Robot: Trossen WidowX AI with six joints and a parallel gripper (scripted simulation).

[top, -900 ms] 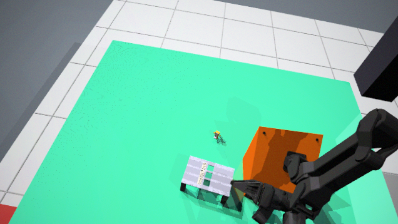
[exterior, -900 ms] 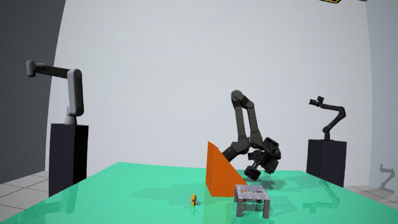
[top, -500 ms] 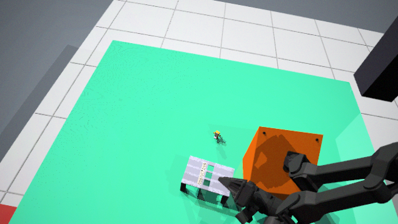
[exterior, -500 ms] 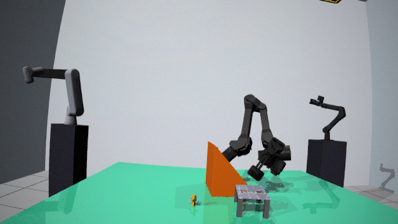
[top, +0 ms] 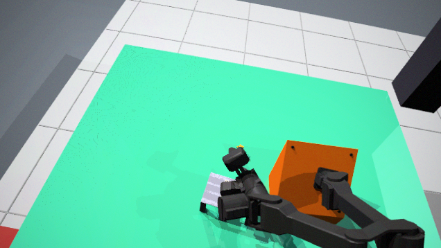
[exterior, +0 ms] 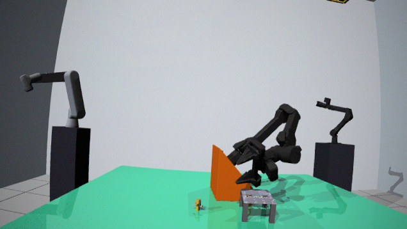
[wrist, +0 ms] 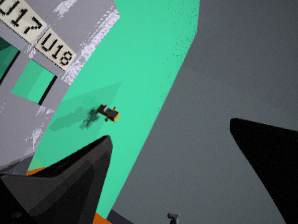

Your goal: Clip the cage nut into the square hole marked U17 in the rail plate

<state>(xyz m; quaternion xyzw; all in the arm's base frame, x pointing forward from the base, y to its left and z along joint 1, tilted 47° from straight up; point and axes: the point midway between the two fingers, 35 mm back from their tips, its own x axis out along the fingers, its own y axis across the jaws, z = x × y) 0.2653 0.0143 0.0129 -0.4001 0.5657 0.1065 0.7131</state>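
Above the green tabletop (top: 156,104) (exterior: 153,192) (wrist: 150,75), the gripper (top: 239,170) (exterior: 247,167) (wrist: 170,133) stands wide, fingers empty. The cage nut (top: 240,146) (exterior: 198,205) (wrist: 109,113) lies beside the rail plate (top: 212,188) (exterior: 259,196) (wrist: 47,117), apart from its edge. An orange wedge (top: 322,159) (exterior: 224,179) bounds one side; pale floor tiles (top: 274,38) (exterior: 22,195) surround.

The cage nut (exterior: 198,205) (wrist: 109,113) lies beside the rail plate (exterior: 258,196) (wrist: 95,30), on the table (top: 166,104) (exterior: 144,192) (wrist: 150,60).

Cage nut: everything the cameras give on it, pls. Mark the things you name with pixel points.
The cage nut (top: 240,146) (exterior: 198,205) (wrist: 109,113) is small, with a yellow part, a darker body and thin bits sticking out sideways; material unclear. It rests on the green surface (top: 173,104) (exterior: 144,189) (wrist: 150,65), off the rail plate (top: 212,187) (exterior: 258,196) (wrist: 37,107), near the U18 end. Nothing grips it; the open pincer (exterior: 244,169) (wrist: 170,133) stands clear.
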